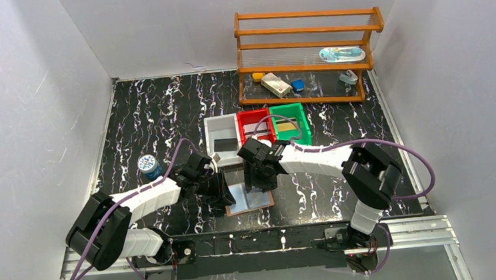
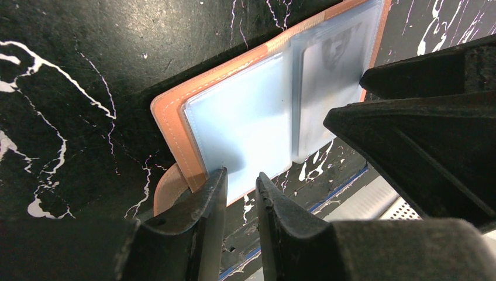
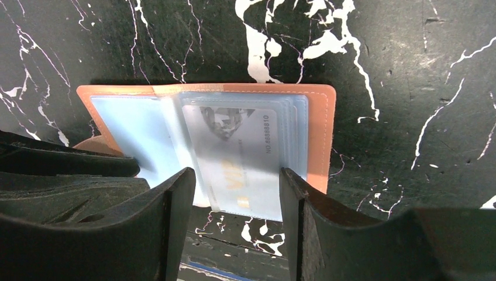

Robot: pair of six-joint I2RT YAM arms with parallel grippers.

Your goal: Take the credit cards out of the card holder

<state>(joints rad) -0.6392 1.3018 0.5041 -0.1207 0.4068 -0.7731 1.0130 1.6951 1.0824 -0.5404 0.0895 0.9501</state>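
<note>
The card holder (image 3: 321, 134) is laid open near the desk's (image 3: 409, 88) front edge, its left leaf touched by the narrowly parted jaws of the left gripper (image 2: 240, 184), while the jaws of the right gripper (image 3: 237, 175) are spread wide astride a credit card (image 3: 234, 146) protruding from its right-hand pocket, neither pair being closed on anything.

1. Top view: bright, even light from above. The white walls (image 1: 21, 97) look slightly washed out, and soft shadows lie under both arms.
2. Left wrist view: dimmer. The left gripper (image 2: 241, 174) is a blurred dark mass, with a soft shadow on the card holder (image 2: 245, 123) just ahead of it.
3. Right wrist view: sharper. The credit card (image 3: 245, 146) between the fingers of the right gripper (image 3: 237, 172) reads clearly, and a grey shadow band crosses it.
</note>
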